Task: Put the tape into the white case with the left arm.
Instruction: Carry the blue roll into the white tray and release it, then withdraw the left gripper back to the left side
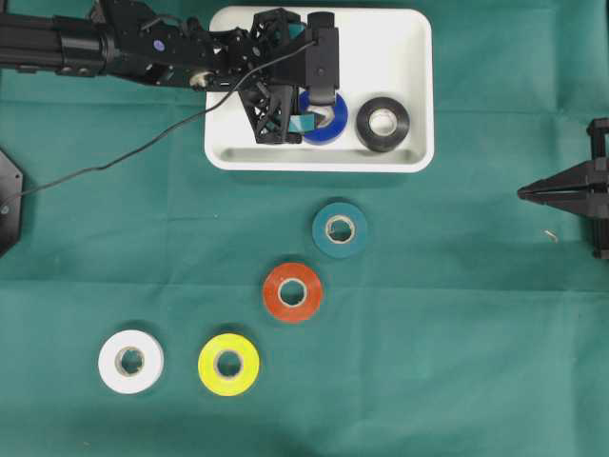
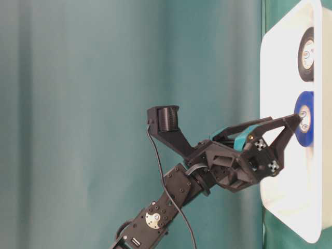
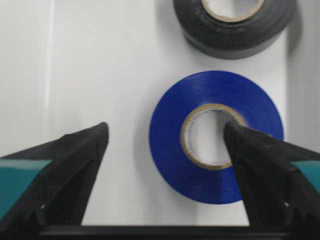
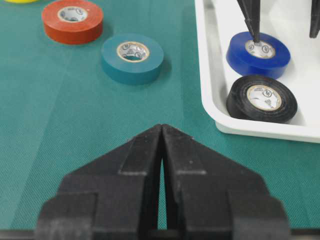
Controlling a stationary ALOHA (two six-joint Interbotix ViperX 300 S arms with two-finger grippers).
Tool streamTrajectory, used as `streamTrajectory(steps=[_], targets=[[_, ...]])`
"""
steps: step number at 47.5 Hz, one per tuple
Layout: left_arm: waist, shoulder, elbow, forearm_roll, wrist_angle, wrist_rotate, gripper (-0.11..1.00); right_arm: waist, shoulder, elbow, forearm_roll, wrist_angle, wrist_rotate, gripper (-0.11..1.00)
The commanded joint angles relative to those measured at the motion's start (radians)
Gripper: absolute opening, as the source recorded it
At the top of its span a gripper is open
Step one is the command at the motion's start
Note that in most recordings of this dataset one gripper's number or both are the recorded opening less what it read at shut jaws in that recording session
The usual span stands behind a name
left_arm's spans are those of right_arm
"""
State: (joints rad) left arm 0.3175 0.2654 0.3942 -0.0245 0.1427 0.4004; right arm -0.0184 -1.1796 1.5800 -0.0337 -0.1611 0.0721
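The blue tape (image 3: 216,137) lies flat inside the white case (image 1: 409,38), near its front edge, just beside a black tape (image 1: 383,124). The left gripper (image 3: 165,145) stands wide apart above it, one finger (image 3: 260,165) in the roll's hole. The right gripper (image 4: 162,150) is pressed together over the green cloth (image 1: 457,333).

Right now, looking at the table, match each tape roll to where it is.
Things:
1. blue roll
2. black roll
3. white roll
4. orange roll

Places:
A. on the cloth, next to the yellow roll
B. in the white case, with one finger of the open left gripper in its core
C. on the cloth, below the teal roll in the overhead view
D. in the white case, clear of the gripper

Pairs: 1-B, 2-D, 3-A, 4-C
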Motion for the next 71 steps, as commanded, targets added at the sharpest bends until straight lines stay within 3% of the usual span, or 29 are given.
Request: streamTrajectory(steps=[1,13,39,57,71], targets=[[0.002,-0.037,-0.017,0.002,-0.003,0.0,0.95,0.0,0.006,-0.009,0.0,-0.011,0.0,-0.09],[-0.005,-0.104,0.02,0.002,0.005,-0.006,0.95,0.0,0.006,-0.009,0.0,-0.011,0.0,-0.09],[-0.097,-0.411,0.273,-0.002,-0.003,-0.025,0.95,-0.002,0.006,-0.009,0.0,-0.011,0.0,-0.09],[-0.195,-0.584,0.463,-0.002,-0.008,-0.15,0.95,0.0,0.006,-0.009,0.0,-0.011,0.0,-0.09],[-0.261,-0.752,0.607,-0.002,-0.078,-0.224,0.95,0.0,0.006,-0.009,0.0,-0.011,0.0,-0.09]])
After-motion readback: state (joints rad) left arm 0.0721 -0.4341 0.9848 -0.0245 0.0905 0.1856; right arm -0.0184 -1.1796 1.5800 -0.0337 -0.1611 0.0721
